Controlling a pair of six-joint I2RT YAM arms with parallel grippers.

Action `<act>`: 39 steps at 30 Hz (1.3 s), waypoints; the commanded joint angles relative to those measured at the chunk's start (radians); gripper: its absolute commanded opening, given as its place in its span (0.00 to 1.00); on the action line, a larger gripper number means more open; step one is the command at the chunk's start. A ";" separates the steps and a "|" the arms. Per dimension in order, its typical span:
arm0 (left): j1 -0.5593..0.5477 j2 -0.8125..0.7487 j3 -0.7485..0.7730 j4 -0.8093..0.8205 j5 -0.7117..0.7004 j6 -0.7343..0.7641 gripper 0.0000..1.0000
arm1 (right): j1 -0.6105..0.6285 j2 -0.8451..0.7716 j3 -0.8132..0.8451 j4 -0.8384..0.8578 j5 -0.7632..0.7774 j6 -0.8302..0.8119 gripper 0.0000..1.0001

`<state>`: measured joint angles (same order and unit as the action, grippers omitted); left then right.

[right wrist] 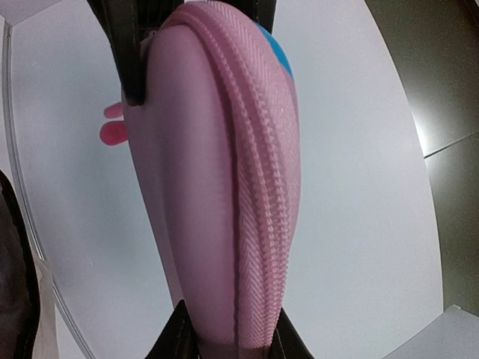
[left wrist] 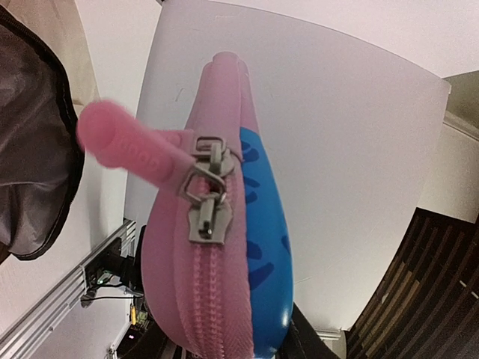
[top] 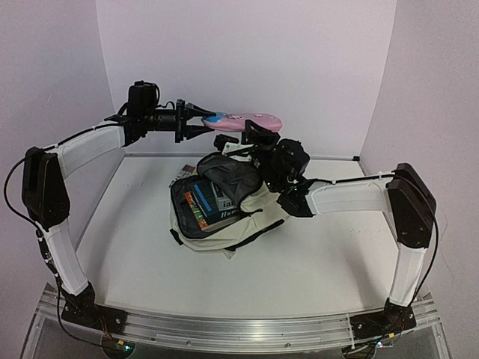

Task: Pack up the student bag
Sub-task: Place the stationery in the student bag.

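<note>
Mid-handoff: my right jaws clamp the pencil case (top: 251, 120), left jaws' grip unclear; next, release it from the right jaws.

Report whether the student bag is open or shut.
Open: the student bag gapes wide at its zipper, dark lining exposed, and books show inside.

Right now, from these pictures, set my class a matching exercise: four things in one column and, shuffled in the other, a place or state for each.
Things
1. pencil case
2. student bag
3. books
4. right gripper

Places or states
A. lying open on the table
B. tucked inside the bag
C. up in the air, off the table
D. shut on the pink case

Pairs: 1-C, 2-A, 3-B, 4-D
</note>
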<state>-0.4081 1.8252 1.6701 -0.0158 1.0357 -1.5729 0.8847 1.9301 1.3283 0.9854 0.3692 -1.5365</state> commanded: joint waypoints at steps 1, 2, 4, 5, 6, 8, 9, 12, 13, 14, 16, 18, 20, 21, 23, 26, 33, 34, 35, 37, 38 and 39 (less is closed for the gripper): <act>0.009 -0.024 -0.018 0.023 0.001 0.053 0.35 | 0.032 -0.027 -0.007 0.103 -0.048 -0.017 0.06; 0.010 -0.028 -0.026 0.027 0.001 0.055 0.32 | 0.036 -0.029 -0.009 0.103 -0.042 -0.014 0.13; 0.014 -0.048 -0.048 0.040 -0.005 0.069 0.23 | 0.043 -0.034 -0.012 0.102 -0.025 -0.005 0.35; 0.020 -0.064 -0.063 0.040 -0.012 0.086 0.20 | 0.045 -0.042 -0.017 0.092 -0.018 0.005 0.49; 0.027 -0.082 -0.081 0.038 -0.021 0.106 0.17 | 0.046 -0.055 -0.023 0.069 -0.011 0.020 0.62; 0.048 -0.130 -0.125 0.023 -0.040 0.166 0.15 | 0.046 -0.099 -0.030 -0.035 0.014 0.080 0.81; 0.059 -0.156 -0.148 0.022 -0.049 0.198 0.14 | 0.046 -0.123 -0.030 -0.092 0.027 0.120 0.87; 0.095 -0.235 -0.194 -0.073 -0.051 0.332 0.12 | 0.045 -0.210 -0.008 -0.393 0.076 0.311 0.98; 0.105 -0.263 -0.202 -0.113 -0.052 0.393 0.12 | 0.044 -0.239 0.019 -0.542 0.080 0.408 0.98; 0.114 -0.288 -0.213 -0.159 -0.055 0.453 0.11 | 0.042 -0.263 0.046 -0.695 0.072 0.511 0.98; 0.125 -0.345 -0.242 -0.266 -0.073 0.564 0.11 | 0.032 -0.319 0.092 -0.964 0.005 0.695 0.98; 0.128 -0.392 -0.261 -0.369 -0.116 0.669 0.10 | 0.029 -0.358 0.123 -1.180 -0.089 0.846 0.98; 0.129 -0.446 -0.290 -0.450 -0.151 0.765 0.10 | 0.028 -0.385 0.149 -1.333 -0.195 0.979 0.98; 0.129 -0.476 -0.309 -0.476 -0.172 0.798 0.10 | 0.028 -0.388 0.162 -1.393 -0.237 1.043 0.98; 0.129 -0.539 -0.343 -0.537 -0.215 0.873 0.10 | 0.028 -0.380 0.196 -1.508 -0.326 1.171 0.98; 0.129 -0.625 -0.383 -0.615 -0.277 0.968 0.11 | 0.025 -0.341 0.233 -1.603 -0.432 1.337 0.90; 0.129 -0.775 -0.484 -0.735 -0.338 1.090 0.10 | -0.064 -0.236 0.268 -1.634 -0.649 1.679 0.80; 0.129 -0.792 -0.499 -0.745 -0.342 1.103 0.10 | -0.085 -0.218 0.273 -1.630 -0.680 1.720 0.79; 0.129 -0.808 -0.513 -0.754 -0.347 1.115 0.10 | -0.103 -0.200 0.279 -1.626 -0.712 1.757 0.78; 0.129 -0.829 -0.531 -0.773 -0.355 1.142 0.09 | -0.133 -0.162 0.288 -1.616 -0.764 1.826 0.76; 0.129 -0.837 -0.538 -0.781 -0.357 1.154 0.09 | -0.145 -0.144 0.291 -1.609 -0.796 1.856 0.74; 0.128 -0.841 -0.543 -0.786 -0.355 1.165 0.09 | -0.150 -0.131 0.295 -1.600 -0.829 1.874 0.73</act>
<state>-0.2806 1.0275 1.1425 -0.7811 0.6993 -0.5099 0.7756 1.7521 1.5680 -0.6182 -0.2917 0.1315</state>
